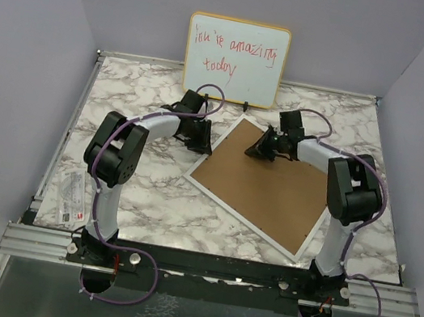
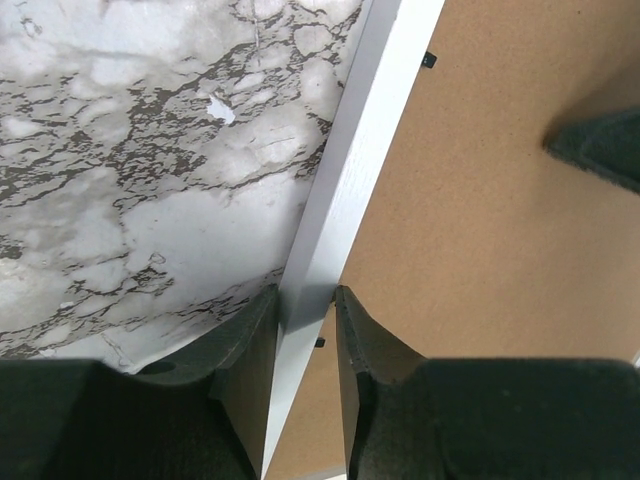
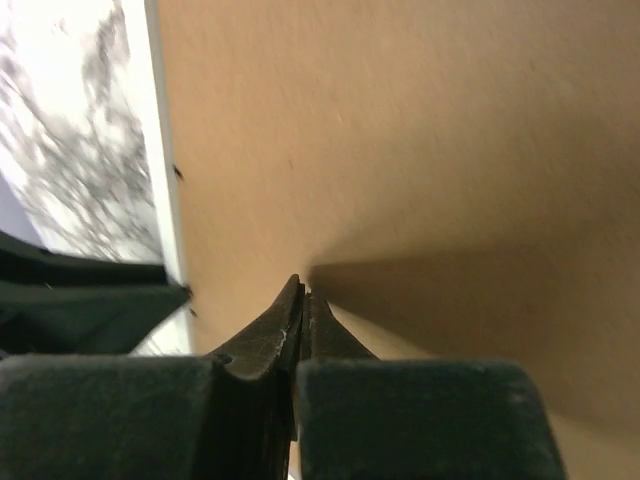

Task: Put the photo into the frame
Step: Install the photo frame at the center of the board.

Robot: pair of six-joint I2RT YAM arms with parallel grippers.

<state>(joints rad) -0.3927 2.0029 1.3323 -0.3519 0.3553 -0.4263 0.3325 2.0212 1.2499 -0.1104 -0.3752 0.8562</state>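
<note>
Lying face down, askew, on marble-patterned table [image 1: 149,188] between plain lilac walls [image 1: 17,50]: frame [image 2: 347,180], white rim pinched by left gripper [image 2: 305,300]. Right gripper [image 3: 303,295], pressed together, at brown backing board [image 1: 264,188]. Behind, handwritten whiteboard [image 1: 235,58].

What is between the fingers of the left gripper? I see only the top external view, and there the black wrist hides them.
Observer: In the left wrist view the left gripper is closed on the thin white rim of the large rectangular frame, one finger on each side.
Operator: And the other arm's jaws, are they open?
Observer: No. The right wrist view shows the right gripper shut and empty, its tips at the flat brown backing board.
Operator: Is anything fixed along the edge of that board?
Observer: Yes, small black tabs sit where it meets the rim.
</note>
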